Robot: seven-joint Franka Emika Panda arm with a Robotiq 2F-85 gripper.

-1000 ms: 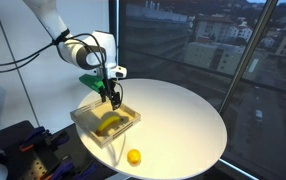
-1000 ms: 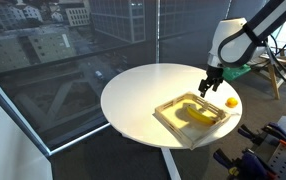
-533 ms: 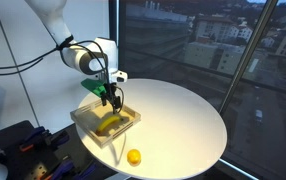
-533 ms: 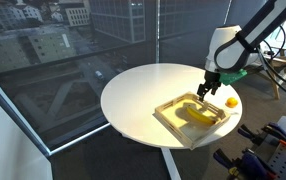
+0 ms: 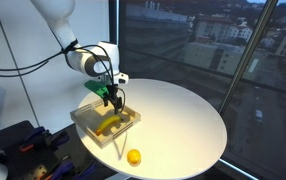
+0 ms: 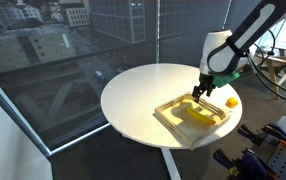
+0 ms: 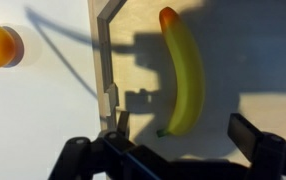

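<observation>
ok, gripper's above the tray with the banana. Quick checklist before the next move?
1. Gripper open: ok, jaws stand wide.
2. Nothing held: ok, no object between the jaws in the wrist view.
3. Banana lying flat in the tray, nothing on top of it: ok.
4. Banana within the jaws' span in the wrist view: ok.
5. Clearance to the tray wall: cannot tell; one finger lines up with the wall.
6. Orange fruit outside the tray, on the table, apart from the gripper: ok.
</observation>
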